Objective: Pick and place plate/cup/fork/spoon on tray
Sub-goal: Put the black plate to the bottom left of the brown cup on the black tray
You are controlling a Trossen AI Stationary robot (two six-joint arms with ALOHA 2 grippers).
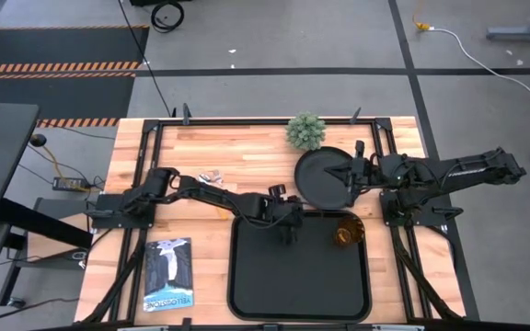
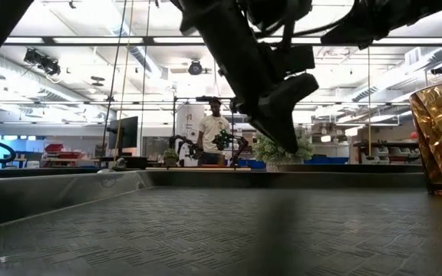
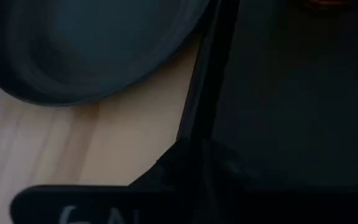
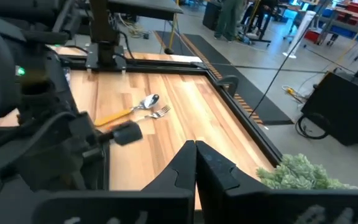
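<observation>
Black fingers of the left gripper (image 1: 288, 232) look nearly shut over the tray (image 1: 247, 294), top edge, frame centre. Right gripper (image 1: 350, 175), shut above the plate (image 1: 318, 176), sits upper right, just above the tray. One cup (image 1: 344, 232) on tray; spoon (image 4: 129, 111) and fork (image 4: 159, 112) unpicked, upper left, handles toward the front, nearer left arm.
</observation>
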